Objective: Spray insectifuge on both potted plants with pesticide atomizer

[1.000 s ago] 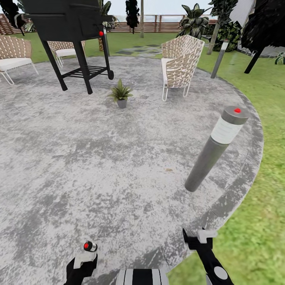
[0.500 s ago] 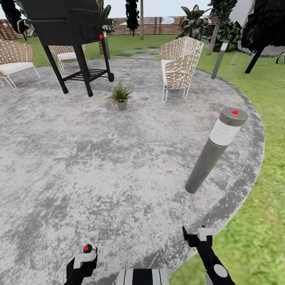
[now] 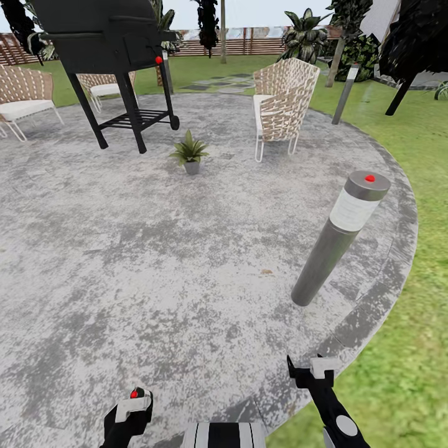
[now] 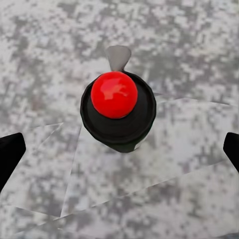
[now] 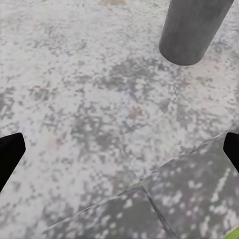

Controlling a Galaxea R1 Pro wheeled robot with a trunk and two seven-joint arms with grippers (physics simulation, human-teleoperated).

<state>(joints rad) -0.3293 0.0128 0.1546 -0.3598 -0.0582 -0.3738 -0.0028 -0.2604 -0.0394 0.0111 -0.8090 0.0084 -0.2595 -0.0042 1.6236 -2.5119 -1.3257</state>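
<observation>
Pesticide atomizer (image 3: 135,394): small dark bottle with a red cap, at the left tool (image 3: 127,410), low in the head view. In the left wrist view the atomizer (image 4: 118,110) is seen end-on, red dome toward the camera, long axis running along the tool's fingers; a pale grey nozzle tab projects from its far rim. No label or writing legible on it.

Left tool: black finger tips sit wide at both frame edges of the wrist view, apart from the bottle; whether it grips the bottle cannot be told.

Right tool (image 3: 311,372): fingers spread, nothing between them, over paving (image 5: 99,124).

Potted plant (image 3: 190,152): one green rosette in a grey pot, upright on the paving, well ahead, between the grill and the chair.

Paving (image 3: 155,249): round mottled grey pad, bordered by lawn (image 3: 404,348).

Bollard lamp (image 3: 339,239): grey post, white band, red dot on top, near the right tool.

Grill (image 3: 106,43): black, on legs, red knob.

Wicker chair (image 3: 283,102): beside the plant. No writing visible anywhere.
</observation>
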